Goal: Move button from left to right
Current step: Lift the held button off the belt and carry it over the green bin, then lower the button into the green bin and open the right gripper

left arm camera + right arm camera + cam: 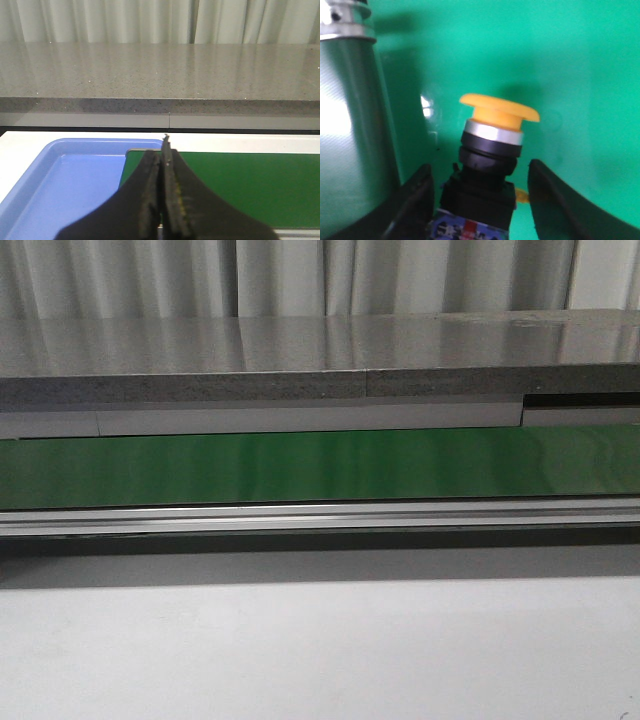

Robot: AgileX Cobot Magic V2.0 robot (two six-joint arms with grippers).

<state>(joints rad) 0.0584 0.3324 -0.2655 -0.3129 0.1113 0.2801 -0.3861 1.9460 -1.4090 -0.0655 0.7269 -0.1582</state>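
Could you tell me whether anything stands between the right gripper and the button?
Nothing visible does: the button already sits between the open right gripper fingers on the green belt, with small gaps either side.

button (pixel 492 150) blurred, its black body cut off by the frame edge; contact with the right gripper (pixel 480 200) fingers indeterminate.

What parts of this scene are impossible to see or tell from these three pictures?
- Front view: neither arm nor the button shows, only the green belt.
- Right wrist view: the button has its lower body cut off by the picture's edge; its label is blurred, and contact with the right gripper is unclear.
- Left wrist view: the left gripper hides part of the blue tray.
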